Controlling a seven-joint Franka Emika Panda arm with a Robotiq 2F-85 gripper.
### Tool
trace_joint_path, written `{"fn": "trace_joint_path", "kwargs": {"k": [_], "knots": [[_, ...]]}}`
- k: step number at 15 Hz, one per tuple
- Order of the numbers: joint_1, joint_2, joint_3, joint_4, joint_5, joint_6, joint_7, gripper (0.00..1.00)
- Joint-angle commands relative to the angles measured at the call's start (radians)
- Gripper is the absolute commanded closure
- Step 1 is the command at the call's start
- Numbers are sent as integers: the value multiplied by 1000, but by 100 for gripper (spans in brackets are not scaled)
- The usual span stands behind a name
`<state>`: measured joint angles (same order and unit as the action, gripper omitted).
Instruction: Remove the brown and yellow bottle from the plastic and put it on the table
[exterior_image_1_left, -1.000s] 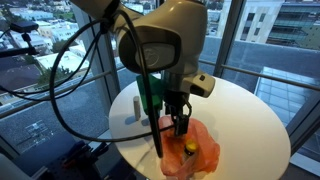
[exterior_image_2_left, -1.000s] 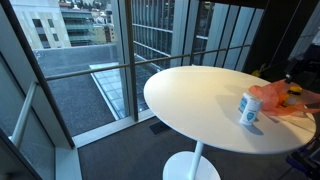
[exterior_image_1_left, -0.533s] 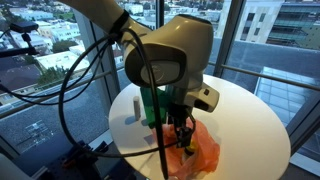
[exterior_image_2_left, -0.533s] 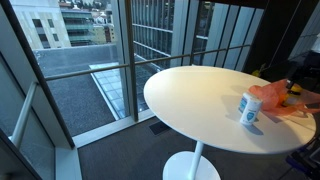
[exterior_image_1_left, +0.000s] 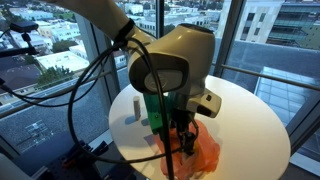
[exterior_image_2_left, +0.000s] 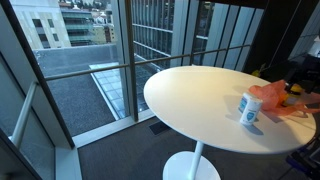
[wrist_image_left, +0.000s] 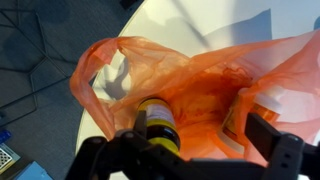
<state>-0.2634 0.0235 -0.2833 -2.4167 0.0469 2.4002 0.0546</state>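
a round white table (exterior_image_2_left: 190, 100) on a single white pedestal is standing beside tall windows. a crumpled orange plastic bag (exterior_image_2_left: 272, 99) is lying on its top near the rim, and a small white and blue cylindrical container (exterior_image_2_left: 249, 108) is standing upright just beside the bag, on the table's bare side.

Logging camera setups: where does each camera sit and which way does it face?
Exterior view: close behind the arm, facing windows across the white table.
Exterior view: farther off, beside the table, facing the white and blue container; little robot shows.
Wrist view: looks down into the orange bag at the bottle; jaws at bottom.
All three share the bag.
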Motion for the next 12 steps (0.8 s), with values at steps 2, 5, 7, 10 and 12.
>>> {"fn": "trace_joint_path", "kwargs": {"k": [2,5,7,10,12], "knots": [[-11,32,-2,24,4,30,-27,0],[-13,47,-4,33,0,44,-22,0],[-15,56,-7,41,-1,51,-19,0],[-18,64,-15,51,-5,54,-15,0],[-20,70,-20,60,-7,52,-11,0]]}}
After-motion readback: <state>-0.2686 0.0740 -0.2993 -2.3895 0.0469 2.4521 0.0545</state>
